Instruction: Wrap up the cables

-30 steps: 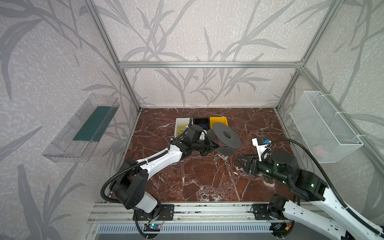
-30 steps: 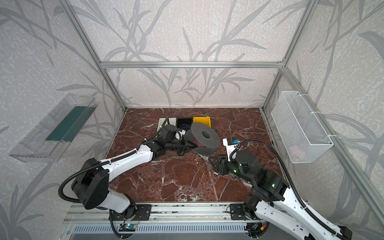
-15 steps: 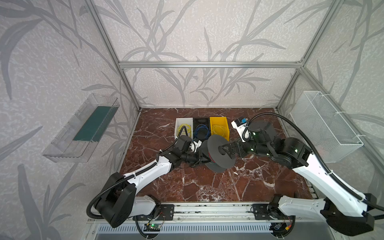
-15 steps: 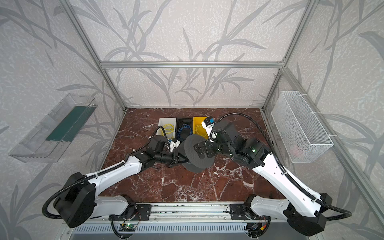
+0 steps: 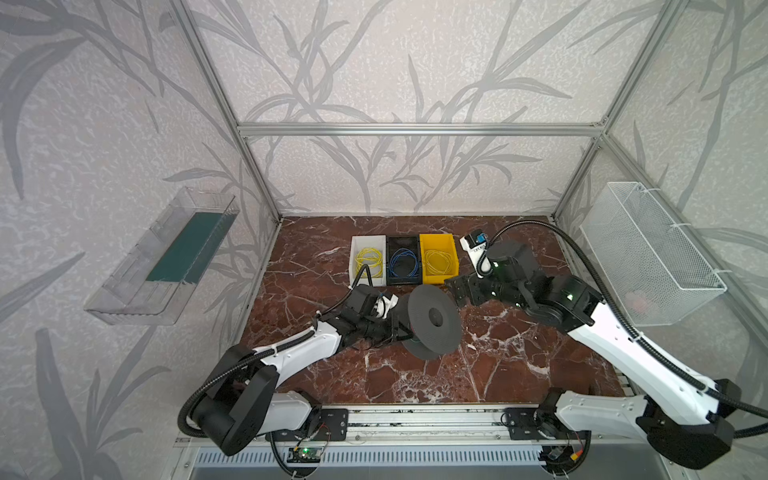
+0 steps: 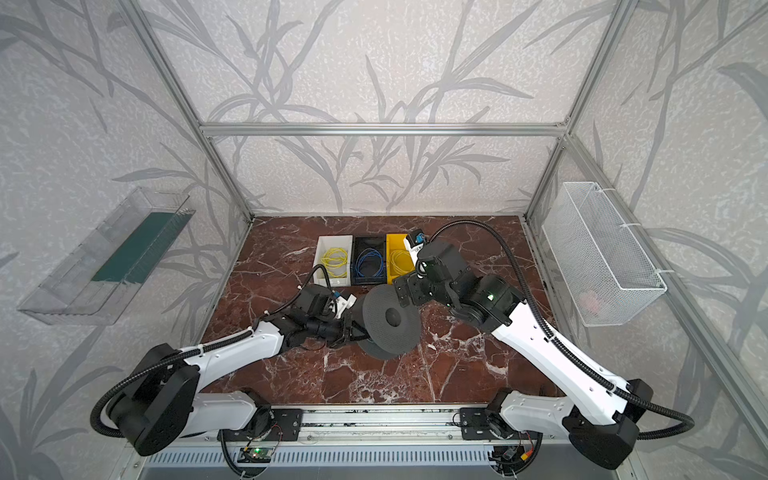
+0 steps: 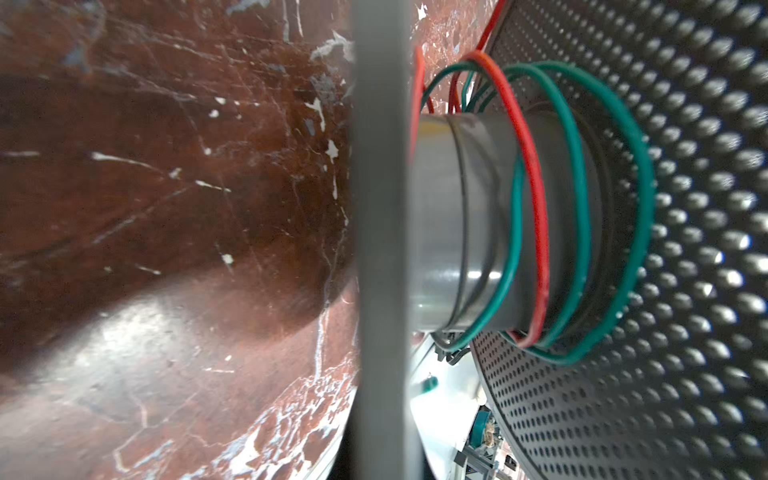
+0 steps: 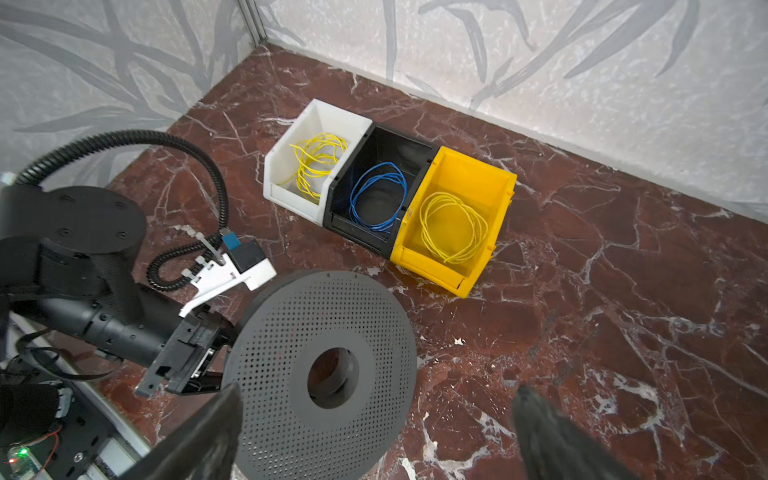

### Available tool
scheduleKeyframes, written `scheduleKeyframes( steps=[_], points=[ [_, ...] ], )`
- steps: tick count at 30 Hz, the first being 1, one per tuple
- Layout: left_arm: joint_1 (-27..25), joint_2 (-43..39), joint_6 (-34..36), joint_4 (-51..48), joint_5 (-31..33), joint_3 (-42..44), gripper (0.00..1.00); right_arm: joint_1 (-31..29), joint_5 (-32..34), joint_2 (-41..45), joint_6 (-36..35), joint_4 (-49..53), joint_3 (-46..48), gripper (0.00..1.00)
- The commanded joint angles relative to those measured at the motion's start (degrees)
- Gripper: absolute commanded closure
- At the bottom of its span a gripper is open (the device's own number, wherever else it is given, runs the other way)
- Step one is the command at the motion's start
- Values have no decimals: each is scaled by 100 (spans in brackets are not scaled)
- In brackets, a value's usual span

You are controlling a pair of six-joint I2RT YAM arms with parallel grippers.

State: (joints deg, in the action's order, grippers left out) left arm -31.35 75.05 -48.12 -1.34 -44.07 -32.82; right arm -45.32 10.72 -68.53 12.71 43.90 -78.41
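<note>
Left wrist: cables point(image 7: 585, 208) loop around spool point(image 7: 440, 216) | top views: hidden

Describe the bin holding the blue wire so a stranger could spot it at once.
At the back of the red marble table stands a row of three small open bins. Take the middle one, the black bin, flanked by a white bin and a yellow bin. It alone holds a blue wire coil; both neighbours hold yellow wire.
</note>
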Motion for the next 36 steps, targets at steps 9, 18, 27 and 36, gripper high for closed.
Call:
scheduleKeyframes(
  steps=[9,18,27,36],
  points=[
    [92,-802,615,-1719,1065,187,40,258,-99,46,-211,-347,250,1],
    [86,-1403,580,-2979,1845,-123,31,356,-248,26,-286,-522,294,1],
    [162,-1915,1192,-4402,5302,-1752,0,1282,201,-658,-346,-580,464,1],
    [833,-2214,3956,-931,7026,-874,0,2345,684,172,-1483,-4938,3103,1]
  ],
)
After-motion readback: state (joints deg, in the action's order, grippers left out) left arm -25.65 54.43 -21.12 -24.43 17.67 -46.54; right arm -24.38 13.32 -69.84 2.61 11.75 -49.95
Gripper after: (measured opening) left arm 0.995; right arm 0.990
